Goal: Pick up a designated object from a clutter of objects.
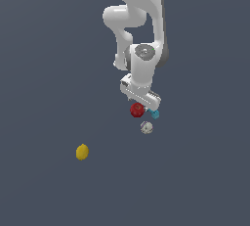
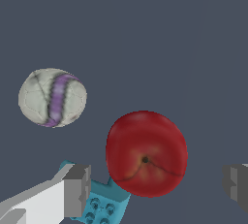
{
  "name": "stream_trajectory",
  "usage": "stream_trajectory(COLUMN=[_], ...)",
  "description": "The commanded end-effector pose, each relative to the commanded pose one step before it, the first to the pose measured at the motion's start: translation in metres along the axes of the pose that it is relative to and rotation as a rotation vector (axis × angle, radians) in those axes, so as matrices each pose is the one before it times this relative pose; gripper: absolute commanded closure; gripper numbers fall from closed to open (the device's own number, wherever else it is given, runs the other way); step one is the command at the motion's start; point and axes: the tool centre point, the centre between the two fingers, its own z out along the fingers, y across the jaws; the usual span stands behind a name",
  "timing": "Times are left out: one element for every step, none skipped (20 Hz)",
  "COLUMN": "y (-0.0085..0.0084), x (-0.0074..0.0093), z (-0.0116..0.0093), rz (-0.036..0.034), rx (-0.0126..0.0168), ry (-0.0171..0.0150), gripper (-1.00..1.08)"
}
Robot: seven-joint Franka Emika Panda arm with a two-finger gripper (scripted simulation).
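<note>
Dark grey surface (image 1: 44, 73) carries the clutter; the tool (image 2: 155, 184) hangs wide open, empty, straddling the apple (image 2: 147, 153) for gripping.

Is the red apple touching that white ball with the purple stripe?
Apart. The wrist view shows bare grey floor between the red apple and the striped ball.

The exterior view looks down from high and far, with the arm (image 1: 139, 34) entering from the frame's top centre. The wrist view looks straight down from close above. Both views share the apple (image 1: 137, 109) (image 2: 147, 153), the ball (image 1: 146, 127) (image 2: 52, 97) and the block (image 1: 155, 114) (image 2: 101, 208).
</note>
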Motion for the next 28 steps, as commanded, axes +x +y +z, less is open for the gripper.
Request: stream_trajectory(y=[0.00036, 0.00009, -0.00014, 0.00000, 0.00001, 0.00002, 0.00002, 0.00002, 0.00025, 0.00002, 0.00000, 0.00021, -0.00003, 0.00017, 0.00009, -0.00008, -0.00008, 0.00008, -0.00007, -0.00005, 0.00011, -0.00003, -0.00001, 0.00000, 0.00000, 0.00000, 0.00000, 0.00000], x=[-0.00175, -0.00007, 0.00052, -0.00002, -0.00006, -0.00009, -0.00013, -0.00016, 0.00004, -0.00021, -0.00023, -0.00001, -0.00025, 0.00001, 0.00000, -0.00012, -0.00009, 0.00010, -0.00004, -0.00003, 0.00014, -0.00001, 0.00000, 0.00000, 0.00000, 0.00000, 0.00000, 0.00000], z=[0.00202, 0.00015, -0.00068, 0.00027, 0.00082, 0.00136, 0.00189, 0.00242, 0.00289, 0.00344, 0.00394, 0.00436, 0.00487, 0.00474, 0.00423, 0.00373, 0.00321, 0.00266, 0.00219, 0.00170, 0.00118, 0.00072, 0.00024, 0.00000, 0.00000, 0.00000, 0.00000, 0.00000], rz=[0.00841, 0.00069, -0.00370, 0.00000, 0.00000, 0.00000, 0.00000, 0.00000, 0.00067, 0.00000, 0.00000, 0.00067, 0.00000, 0.00068, 0.00048, 0.00000, 0.00000, 0.00048, 0.00000, 0.00000, 0.00047, 0.00000, 0.00000, 0.00000, 0.00000, 0.00000, 0.00000, 0.00000], rx=[0.00064, 0.00001, -0.00054, 0.00000, 0.00000, 0.00000, 0.00000, 0.00000, 0.00017, 0.00000, 0.00000, 0.00016, 0.00000, 0.00013, 0.00007, 0.00000, 0.00000, 0.00002, 0.00000, 0.00000, -0.00002, 0.00000, 0.00000, 0.00000, 0.00000, 0.00000, 0.00000, 0.00000], ry=[0.00003, -0.00005, -0.00027, 0.00000, 0.00000, 0.00000, 0.00000, 0.00000, -0.00002, 0.00000, 0.00000, -0.00001, 0.00000, 0.00002, 0.00004, 0.00000, 0.00000, 0.00009, 0.00000, 0.00000, 0.00013, 0.00000, 0.00000, 0.00000, 0.00000, 0.00000, 0.00000, 0.00000], gripper=[-0.92, -0.92, -0.92, -0.92, -0.92, -0.92, -0.92, -0.92, -0.92, -0.92, -0.92, -0.92, -0.92, -0.92, -0.92, -0.92, -0.92, -0.92, -0.92, -0.92, -0.92, -0.92, -0.92, 1.08, 1.08, 1.08, 1.08, 1.08])
